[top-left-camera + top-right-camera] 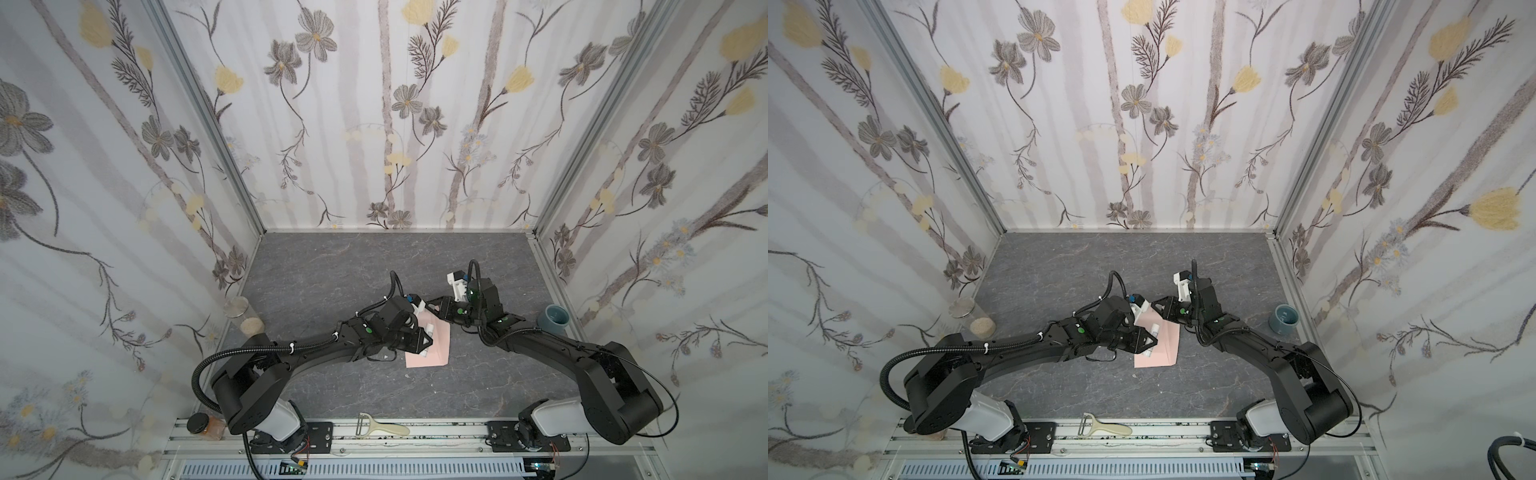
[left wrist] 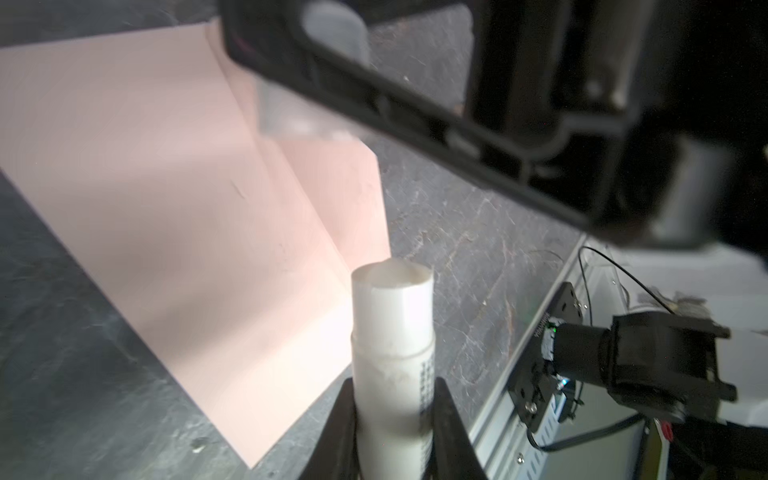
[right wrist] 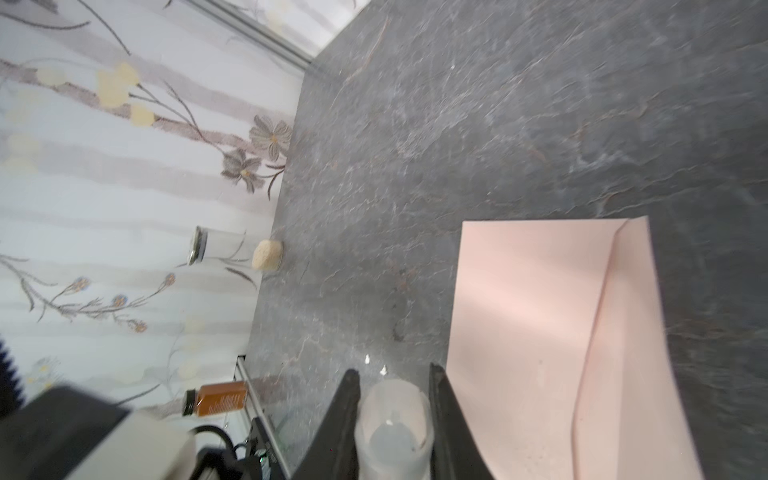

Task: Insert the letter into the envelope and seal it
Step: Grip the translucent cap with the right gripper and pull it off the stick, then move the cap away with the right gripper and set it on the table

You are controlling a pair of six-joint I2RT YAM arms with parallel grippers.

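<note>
A dark grey marbled counter (image 1: 332, 266) sits between flower-papered walls (image 1: 124, 166). The pink envelope (image 1: 440, 349) lies flat near its middle, and both of my arms meet over it.

In both top views my arms hide most of what I carry. My left wrist view shows it: my left end effector (image 2: 395, 440) is clenched on a white glue stick (image 2: 390, 332). Its bare tip points over the envelope (image 2: 166, 187) near the crease of the open flap. The same view shows my right end effector hanging just above, a cloudy cap (image 2: 299, 116) in it.

My right wrist view confirms that: my right end effector (image 3: 395, 436) grips the translucent cap (image 3: 395, 407), just beside the edge of the envelope (image 3: 540, 311). It also shows a glass jar (image 3: 224, 249) and an amber bottle (image 3: 220, 399) by the wall.

Only the top views show the blue-grey cup (image 1: 555, 320) by the right wall. They alone also show the peeler (image 1: 380, 428) on the front rail.
</note>
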